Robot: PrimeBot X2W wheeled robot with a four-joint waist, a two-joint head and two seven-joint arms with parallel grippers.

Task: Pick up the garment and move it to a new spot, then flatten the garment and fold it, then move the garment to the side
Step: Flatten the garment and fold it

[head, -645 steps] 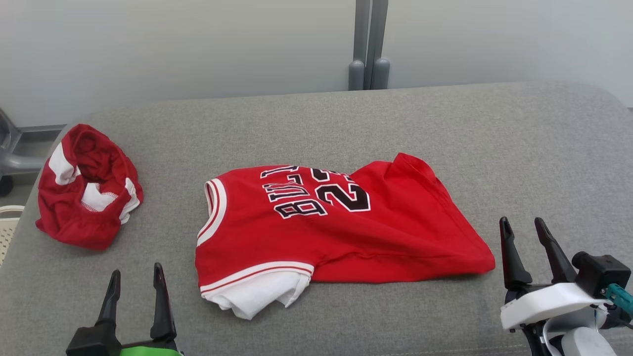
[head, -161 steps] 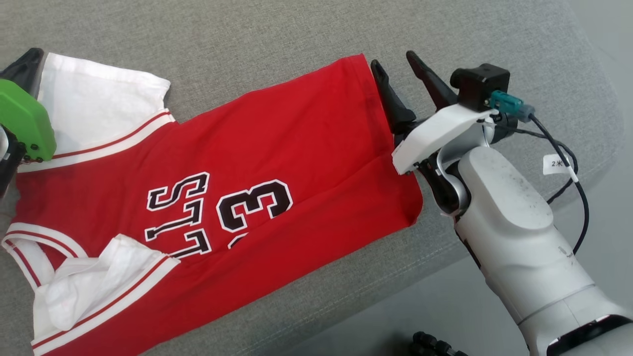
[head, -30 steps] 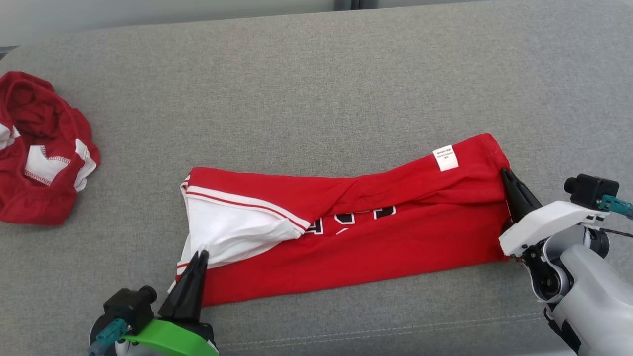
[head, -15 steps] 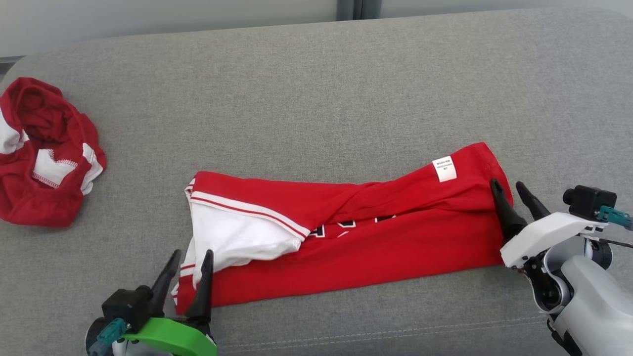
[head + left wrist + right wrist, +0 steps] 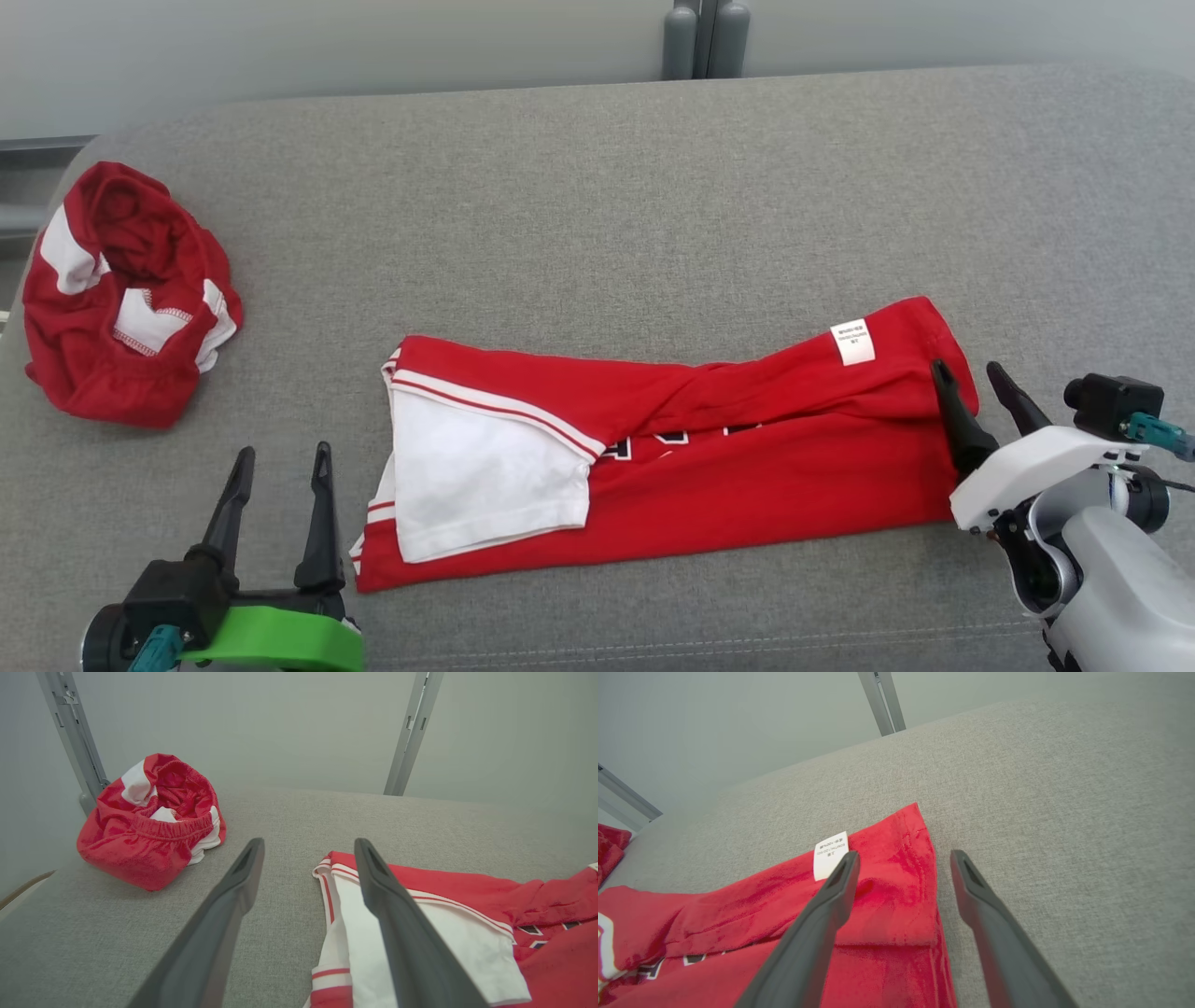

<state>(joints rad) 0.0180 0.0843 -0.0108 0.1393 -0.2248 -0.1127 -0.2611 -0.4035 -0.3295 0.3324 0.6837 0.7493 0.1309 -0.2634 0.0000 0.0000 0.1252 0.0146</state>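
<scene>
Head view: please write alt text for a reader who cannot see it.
A red jersey, folded into a long strip, lies on a grey cushion. The left gripper and the right gripper stand open at its two ends, holding nothing. Crumpled red shorts lie far left.

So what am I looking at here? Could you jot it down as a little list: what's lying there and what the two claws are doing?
Surface: grey fabric cushion
Main garment: red jersey, folded into a long strip, white sleeve on top at its left end, white tag near its right end
Other garment: red and white shorts, crumpled, far left, apart from it
Left gripper: open, empty, just left of the strip
Right gripper: open, empty, at the strip's right edge
</scene>
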